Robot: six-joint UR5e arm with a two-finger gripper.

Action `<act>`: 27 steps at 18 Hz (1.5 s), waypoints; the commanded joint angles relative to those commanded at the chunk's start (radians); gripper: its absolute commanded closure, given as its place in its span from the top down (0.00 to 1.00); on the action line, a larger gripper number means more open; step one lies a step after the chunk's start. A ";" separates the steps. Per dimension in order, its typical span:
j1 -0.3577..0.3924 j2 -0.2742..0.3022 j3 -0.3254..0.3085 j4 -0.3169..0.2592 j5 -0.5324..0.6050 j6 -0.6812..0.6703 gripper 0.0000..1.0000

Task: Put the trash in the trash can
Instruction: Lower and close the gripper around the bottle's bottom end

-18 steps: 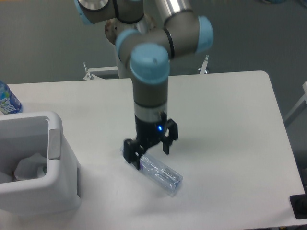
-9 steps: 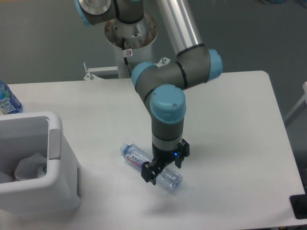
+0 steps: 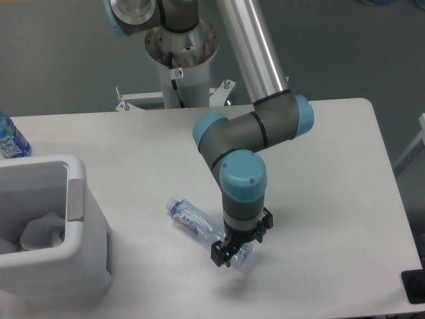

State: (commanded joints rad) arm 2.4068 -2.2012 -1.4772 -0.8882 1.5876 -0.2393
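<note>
The crushed clear bottle with a red-and-blue label lies on the white table, cap toward the upper left. My gripper has come down over its lower right end. The fingers stand apart on either side of that end, so the gripper looks open, and the bottle still rests on the table. The white trash can stands at the left front, with a grey panel on its right side. A crumpled white wrapper lies inside it.
A bottle with a mostly blue label stands at the table's far left edge. The arm's base column rises behind the table's back edge. The table's right edge runs close to a dark object at the lower right.
My gripper has moved from the bottle's cap end, along it to the lower right, and dropped lower over its base end. The bottle has not shifted.
</note>
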 joint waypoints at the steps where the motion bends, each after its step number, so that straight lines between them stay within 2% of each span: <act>1: 0.000 -0.006 0.000 0.000 0.002 0.000 1.00; 16: -0.006 -0.052 -0.009 0.032 0.025 -0.021 0.99; 20: -0.008 -0.051 -0.008 0.031 0.025 -0.026 0.82; 27: -0.012 -0.043 -0.020 0.031 0.026 -0.026 0.73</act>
State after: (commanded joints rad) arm 2.3945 -2.2442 -1.4971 -0.8575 1.6137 -0.2654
